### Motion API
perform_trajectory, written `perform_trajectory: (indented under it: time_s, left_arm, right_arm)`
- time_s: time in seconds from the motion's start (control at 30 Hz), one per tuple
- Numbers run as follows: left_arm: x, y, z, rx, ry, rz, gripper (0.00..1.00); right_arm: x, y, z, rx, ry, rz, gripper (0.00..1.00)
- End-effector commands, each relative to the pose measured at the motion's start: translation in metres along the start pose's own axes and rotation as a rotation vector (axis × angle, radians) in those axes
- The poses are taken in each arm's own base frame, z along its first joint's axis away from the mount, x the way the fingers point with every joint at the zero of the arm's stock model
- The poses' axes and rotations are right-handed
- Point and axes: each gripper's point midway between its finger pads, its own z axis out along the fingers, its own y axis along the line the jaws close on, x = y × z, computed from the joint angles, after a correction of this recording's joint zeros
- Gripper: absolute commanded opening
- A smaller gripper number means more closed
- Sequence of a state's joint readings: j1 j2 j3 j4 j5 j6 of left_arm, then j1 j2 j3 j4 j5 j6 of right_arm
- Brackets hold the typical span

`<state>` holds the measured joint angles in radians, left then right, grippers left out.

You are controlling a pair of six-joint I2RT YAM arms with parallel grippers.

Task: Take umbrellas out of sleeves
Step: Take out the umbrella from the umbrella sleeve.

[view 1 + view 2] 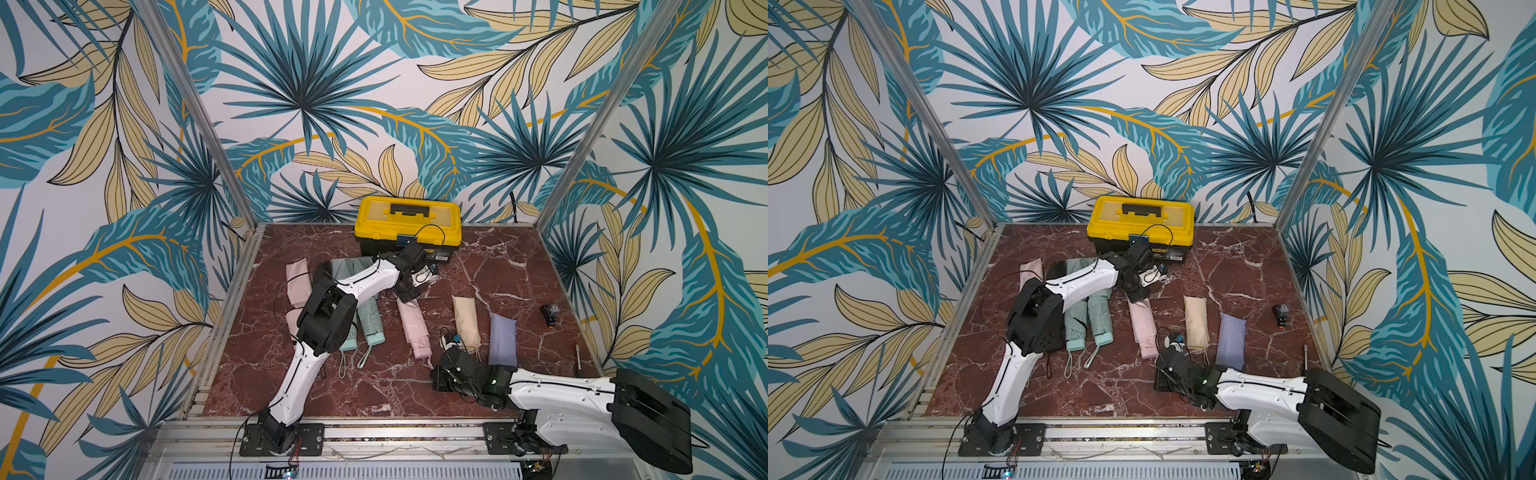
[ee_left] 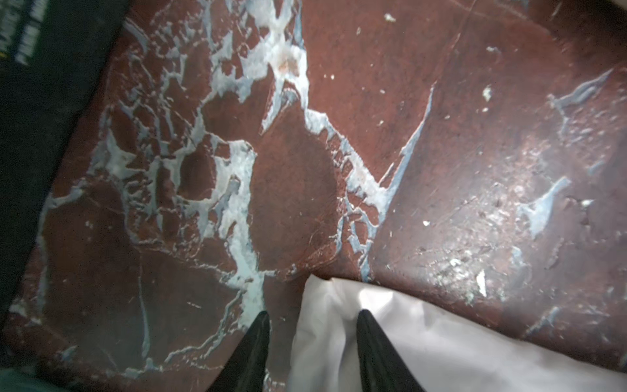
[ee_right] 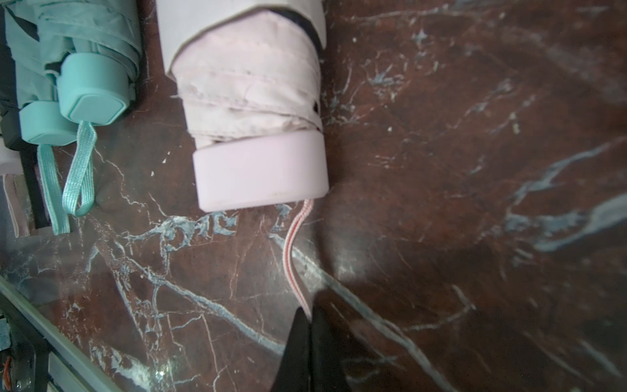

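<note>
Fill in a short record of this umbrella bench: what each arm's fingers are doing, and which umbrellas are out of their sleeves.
Left fingers: apart, straddling a corner of the pale pink fabric sleeve
Right fingers: shut on the striped pink wrist loop
Pink folded umbrella: handle end out, far end inside that sleeve
Two mint green folded umbrellas: bare, side by side
Beige pouch and lilac pouch: look full
Yellow-lidded black toolbox: at the back, lid shut

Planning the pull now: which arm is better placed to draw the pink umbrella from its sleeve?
Right. The right end effector is shut on the pink umbrella's wrist loop, while the left end effector stands open over the sleeve's far corner, likely suited to anchoring.
</note>
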<state>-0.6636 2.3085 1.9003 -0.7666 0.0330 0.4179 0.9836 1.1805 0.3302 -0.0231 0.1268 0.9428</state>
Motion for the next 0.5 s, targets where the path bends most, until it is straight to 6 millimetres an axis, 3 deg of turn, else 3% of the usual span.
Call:
perform_trajectory:
  time_s: [0.0,0.17,0.47]
  left_arm:
    - [0.0079,0.0002,0.0086,0.002,0.023,-0.017,0.44]
    - [0.0108,-0.0024,0.0113,0.015,0.028,-0.016,0.43]
    - [0.0104,-0.0037,0.0074,0.033,0.018,-0.007,0.13]
  right_arm:
    - [0.0429,-0.0517,0.0026,0.176,0.154,-0.029,0.00]
    - [0.0430,-0.0505,0.0038,0.174,0.158,-0.032,0.00]
    - [0.0433,-0.0508,0.0038,0.174,0.158,-0.034,0.00]
